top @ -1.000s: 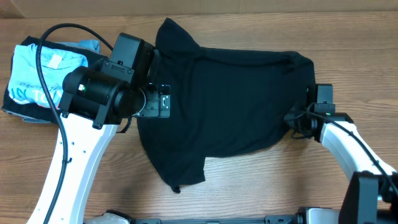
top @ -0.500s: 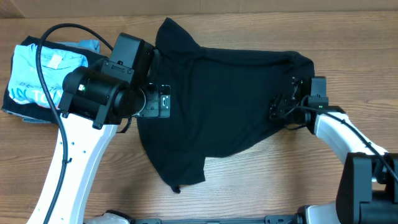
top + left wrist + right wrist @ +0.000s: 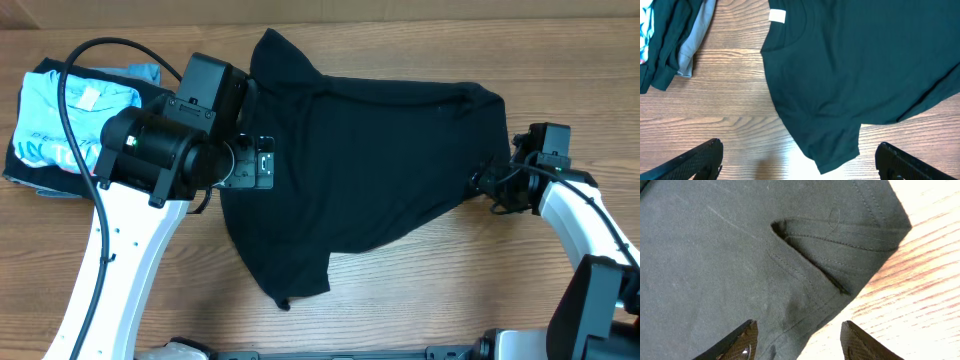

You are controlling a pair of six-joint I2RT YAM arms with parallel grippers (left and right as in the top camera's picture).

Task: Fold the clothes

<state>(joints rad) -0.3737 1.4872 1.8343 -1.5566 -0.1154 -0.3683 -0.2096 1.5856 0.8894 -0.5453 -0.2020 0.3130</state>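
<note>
A black T-shirt [image 3: 370, 150] lies spread unevenly on the wooden table [image 3: 420, 300]. The left arm [image 3: 150, 150] hangs over its left edge, and the right gripper [image 3: 492, 186] sits at its right edge. A light blue T-shirt [image 3: 70, 115] lies far left.

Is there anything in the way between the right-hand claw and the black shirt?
Nothing visible does. The right gripper hangs with its jaws apart directly over an edge of the black T-shirt, with only folded fabric and bare wooden table beneath it.
</note>
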